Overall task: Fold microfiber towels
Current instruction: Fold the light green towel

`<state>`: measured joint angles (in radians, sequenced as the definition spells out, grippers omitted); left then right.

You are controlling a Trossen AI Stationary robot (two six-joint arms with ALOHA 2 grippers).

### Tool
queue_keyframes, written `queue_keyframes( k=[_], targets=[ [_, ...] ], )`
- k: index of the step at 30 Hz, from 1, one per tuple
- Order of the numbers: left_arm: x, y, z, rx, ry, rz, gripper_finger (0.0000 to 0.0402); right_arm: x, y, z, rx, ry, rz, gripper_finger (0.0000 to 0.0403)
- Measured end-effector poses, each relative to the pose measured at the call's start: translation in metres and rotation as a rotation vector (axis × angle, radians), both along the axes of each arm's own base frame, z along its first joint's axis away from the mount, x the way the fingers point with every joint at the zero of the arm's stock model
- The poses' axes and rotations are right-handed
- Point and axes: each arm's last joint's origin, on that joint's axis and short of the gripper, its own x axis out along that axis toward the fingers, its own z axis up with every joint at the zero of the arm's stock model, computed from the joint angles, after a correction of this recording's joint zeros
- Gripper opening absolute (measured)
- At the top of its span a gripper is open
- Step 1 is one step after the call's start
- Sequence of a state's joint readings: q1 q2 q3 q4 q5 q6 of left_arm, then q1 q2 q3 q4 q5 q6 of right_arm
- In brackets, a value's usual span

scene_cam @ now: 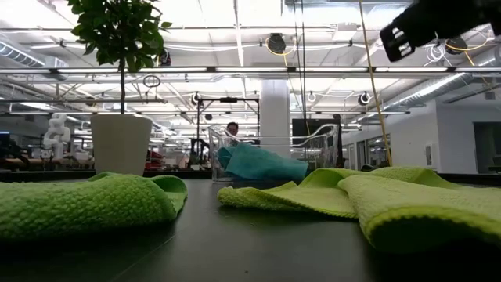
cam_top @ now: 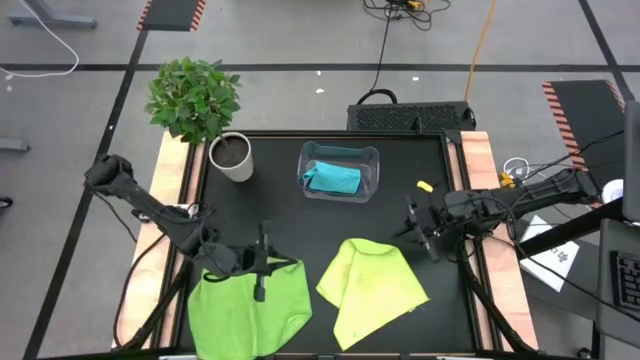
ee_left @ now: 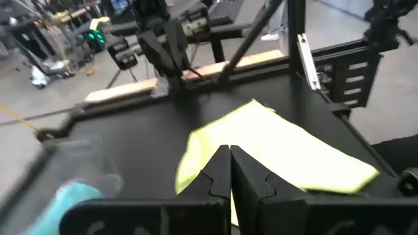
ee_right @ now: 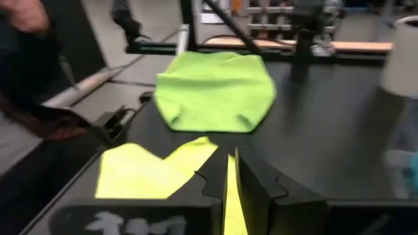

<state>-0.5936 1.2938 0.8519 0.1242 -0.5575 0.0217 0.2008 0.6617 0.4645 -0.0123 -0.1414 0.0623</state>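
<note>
A bright green towel (cam_top: 250,315) lies folded on the black table near its front left. My left gripper (cam_top: 275,265) hovers shut above that towel's far edge, touching nothing. A pale yellow-green towel (cam_top: 375,285) lies loosely spread at the front centre, with one part turned over. My right gripper (cam_top: 405,232) hangs shut over bare table beyond that towel's far right corner. In the right wrist view a narrow slit stays between its fingers (ee_right: 251,189), with nothing in it. A turquoise towel (cam_top: 333,178) sits bunched inside the clear bin (cam_top: 372,160) at the back centre.
A potted plant (cam_top: 232,157) stands at the table's back left. A small yellow scrap (cam_top: 424,186) lies right of the bin. Wooden rails run along both table sides. Bare black table lies between the bin and the two front towels.
</note>
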Motion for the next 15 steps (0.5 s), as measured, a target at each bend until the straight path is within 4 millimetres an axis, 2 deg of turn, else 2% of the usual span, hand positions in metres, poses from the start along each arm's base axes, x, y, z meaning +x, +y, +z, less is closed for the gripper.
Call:
queue_keyframes(
  k=[6, 12, 15],
  targets=[
    [-0.019, 0.001, -0.045, -0.11, -0.069, -0.005, 0.0008, -0.003, 0.003, -0.032, 0.11, -0.146, 0.109, 0.0024],
    [-0.04, 0.013, -0.082, -0.157, -0.156, -0.021, 0.0008, -0.017, -0.001, -0.068, 0.132, -0.232, 0.104, 0.002],
    [-0.047, 0.02, -0.092, -0.155, -0.176, -0.022, 0.001, -0.017, -0.002, -0.065, 0.124, -0.28, 0.094, 0.0013]
  ],
)
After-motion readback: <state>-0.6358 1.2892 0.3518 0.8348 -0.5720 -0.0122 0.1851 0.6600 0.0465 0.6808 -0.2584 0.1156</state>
